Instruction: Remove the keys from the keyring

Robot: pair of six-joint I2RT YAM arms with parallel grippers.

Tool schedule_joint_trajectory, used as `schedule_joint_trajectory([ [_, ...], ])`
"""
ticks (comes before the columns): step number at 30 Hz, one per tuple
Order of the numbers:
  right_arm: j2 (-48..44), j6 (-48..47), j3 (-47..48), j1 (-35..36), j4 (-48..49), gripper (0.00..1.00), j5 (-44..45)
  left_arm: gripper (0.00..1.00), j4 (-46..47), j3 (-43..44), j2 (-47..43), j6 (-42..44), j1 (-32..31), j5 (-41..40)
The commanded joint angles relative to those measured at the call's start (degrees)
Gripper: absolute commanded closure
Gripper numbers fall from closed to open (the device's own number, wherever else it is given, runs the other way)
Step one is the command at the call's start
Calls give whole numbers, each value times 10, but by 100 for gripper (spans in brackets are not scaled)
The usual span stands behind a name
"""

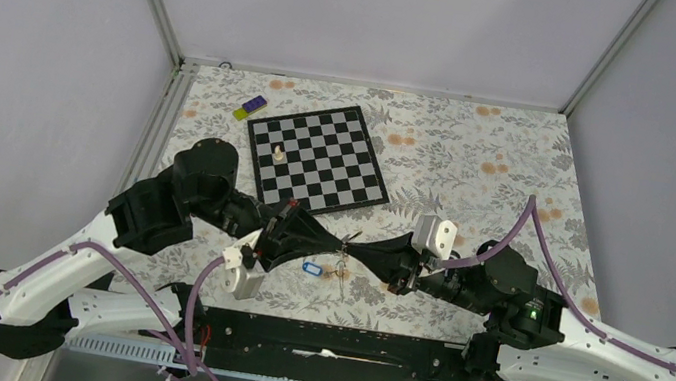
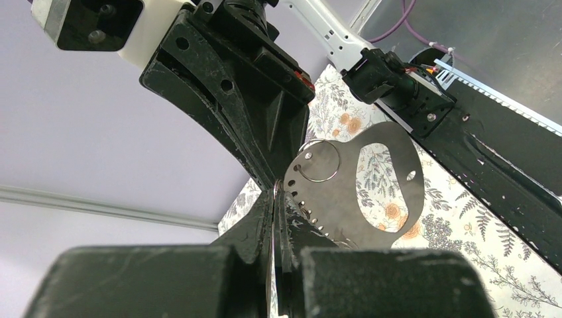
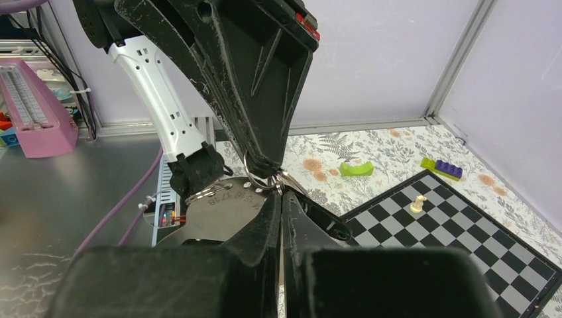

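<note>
While the two arms are meeting tip to tip above the floral-patterned table (image 1: 488, 173), just in front of the black-and-white chessboard (image 1: 319, 155), the left gripper (image 1: 336, 244) is pressing its jaws fully together. The left wrist view is showing a thin silvery edge pinched between its pads (image 2: 245, 232). I am reading that edge as the thin silvery wire keyring (image 2: 320, 161), though ring or key blade cannot be told for certain. The right gripper (image 1: 357, 251) is likewise standing fully closed, nose to nose with it; its own fingers are hiding whatever sits between its jaws. The bunch is hanging clear of the table at that junction. The small silvery metal keys (image 1: 342, 274) are dangling straight below, and the blue plastic tag (image 1: 311, 268) is lying on the table. A flat silvery metal plate with an oval cut-out (image 2: 391, 192) is riding on the ring through a hole near its edge. Judgement: no key is looking free yet, and the step in hand is setting opposed grips to work one round the coil. Risks: with both tips crowding one spot, the right may be gripping wire rather than a key, so a pull would only twist or drag the ring. Thin wire could slip from the pads and drop the bunch. A straight pull apart could spring the coil instead of threading a key off. The swinging plate could snag on a finger.
</note>
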Motion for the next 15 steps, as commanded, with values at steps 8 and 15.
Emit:
schedule_joint_trajectory([
  [8, -31, -21, 16, 4, 25, 100, 34, 100, 68, -20, -21, -7, 0, -18],
  [15, -40, -41, 43, 4, 1, 100, 36, 100, 67, -28, -29, -10, 0, -23],
])
